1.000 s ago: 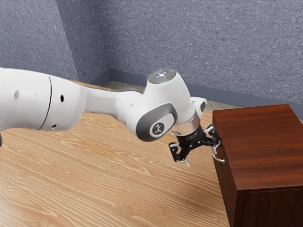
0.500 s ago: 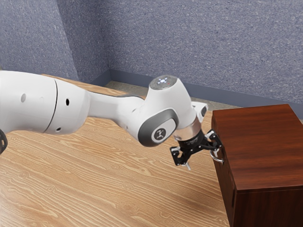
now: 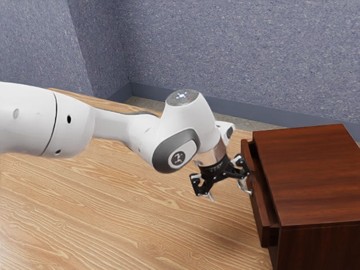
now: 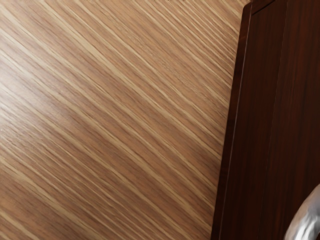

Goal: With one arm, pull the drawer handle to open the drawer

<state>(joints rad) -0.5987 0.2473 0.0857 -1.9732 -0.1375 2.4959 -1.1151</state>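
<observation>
The drawer point(image 3: 260, 197) stands a short way out of the dark red-brown cabinet point(image 3: 309, 174) at the exterior view's right. Its front panel is clear of the cabinet's face and a narrow strip of its top edge shows under the cabinet's lid. The inside of the drawer is hidden, and the picture's lower edge cuts off the cabinet's base.

The drawer handle point(image 3: 246, 188) is a small pale metal piece on the upper part of the front panel, partly covered by the black pincer point(image 3: 242, 175). The pincer is right at the handle, but it is a dark, tangled shape there, and I cannot tell whether it is clenched on the handle or released. The white arm point(image 3: 112, 126) comes in from the exterior view's left, low over the wooden table point(image 3: 112, 219), and its near end is cut off by the picture's edge. Its last white joint leads to a silver metal ring where the wrist meets the pincer. Behind it all is a grey-blue wall point(image 3: 225, 45).

In the wrist view the table's pale grain runs slantwise beside a tall dark wood panel point(image 4: 270, 125) with a thin lighter line along its edge. I cannot tell whether that panel is the drawer's front or the cabinet's side. A blurred, pale grey rounded shape point(image 4: 307, 220) sits in the corner against the dark wood, mostly cut off and too vague to identify.
</observation>
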